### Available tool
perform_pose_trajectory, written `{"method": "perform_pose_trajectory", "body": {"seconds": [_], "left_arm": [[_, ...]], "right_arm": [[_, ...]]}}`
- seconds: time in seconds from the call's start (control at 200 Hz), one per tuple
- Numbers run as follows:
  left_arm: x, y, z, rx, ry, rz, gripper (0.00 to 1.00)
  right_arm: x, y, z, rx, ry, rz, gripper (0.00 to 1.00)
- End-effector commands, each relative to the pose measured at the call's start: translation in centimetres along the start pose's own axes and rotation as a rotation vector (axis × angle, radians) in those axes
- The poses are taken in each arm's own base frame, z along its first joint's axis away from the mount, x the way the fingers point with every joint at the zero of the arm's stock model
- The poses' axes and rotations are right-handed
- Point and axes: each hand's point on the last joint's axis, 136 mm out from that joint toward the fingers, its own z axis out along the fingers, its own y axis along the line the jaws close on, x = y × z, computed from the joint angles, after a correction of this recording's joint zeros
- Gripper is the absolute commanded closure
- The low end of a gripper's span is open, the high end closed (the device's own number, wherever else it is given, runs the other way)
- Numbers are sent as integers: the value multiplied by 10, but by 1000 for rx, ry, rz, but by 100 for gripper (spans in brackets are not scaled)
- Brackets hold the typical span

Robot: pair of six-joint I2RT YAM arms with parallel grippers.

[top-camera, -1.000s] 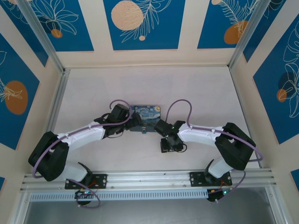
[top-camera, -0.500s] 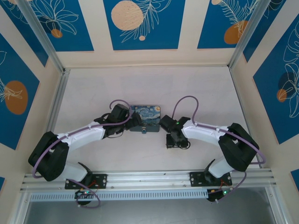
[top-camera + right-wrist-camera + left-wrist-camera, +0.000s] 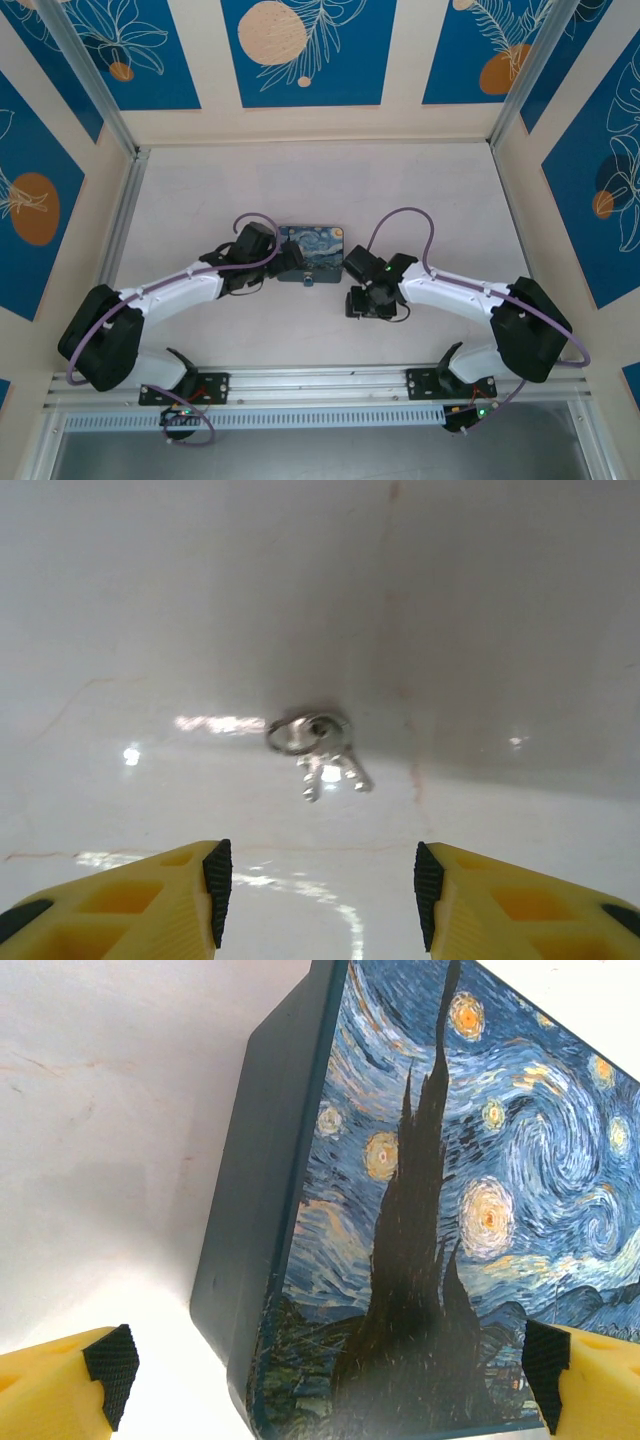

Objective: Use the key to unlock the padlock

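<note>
The key (image 3: 322,748) lies on its ring on the bare table (image 3: 140,600), just ahead of my right gripper (image 3: 322,885), whose fingers are parted and hold nothing. To the left, my left gripper (image 3: 328,1378) is spread wide at the near end of the painted tin (image 3: 450,1210), not clamping it. I can make out the padlock at the tin's front edge. I judge the task barely begun: the key is not picked up, and the fitting and turning are left. Since a second ago my right arm's elbow has swung out right and nearer, while my left arm has held its place.
</note>
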Motion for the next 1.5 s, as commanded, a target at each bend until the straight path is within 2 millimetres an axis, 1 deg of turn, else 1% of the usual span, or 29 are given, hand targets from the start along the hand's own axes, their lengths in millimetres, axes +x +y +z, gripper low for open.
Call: {"method": "perform_pose_trajectory", "body": {"seconds": [0.0,0.14,0.29,0.655,0.79,1.05,1.235,1.36,1.425,1.495], "left_arm": [[0,2,-5,-17,-10,23,0],[-2,3,-8,-23,-18,26,0],[-3,4,-12,-26,-25,26,0],[-4,5,-13,-29,-28,24,0],[-5,5,-13,-28,-28,23,0],[-4,5,-12,-30,-27,22,0],[-4,4,-12,-27,-27,19,0],[-5,4,-12,-28,-28,18,0],[-5,4,-13,-30,-29,18,0],[-5,3,-13,-30,-28,18,0]], "right_arm": [[10,12,9,-40,49,26,46],[12,16,17,-31,63,17,46],[12,20,23,-35,75,10,46],[12,18,37,-8,91,6,46],[10,23,39,-21,91,-2,46],[-5,44,32,-58,66,-53,47],[-17,62,29,-84,57,-86,47],[-25,74,21,-106,37,-108,47],[-27,75,15,-107,27,-118,48],[-26,73,8,-108,15,-122,48]]}}
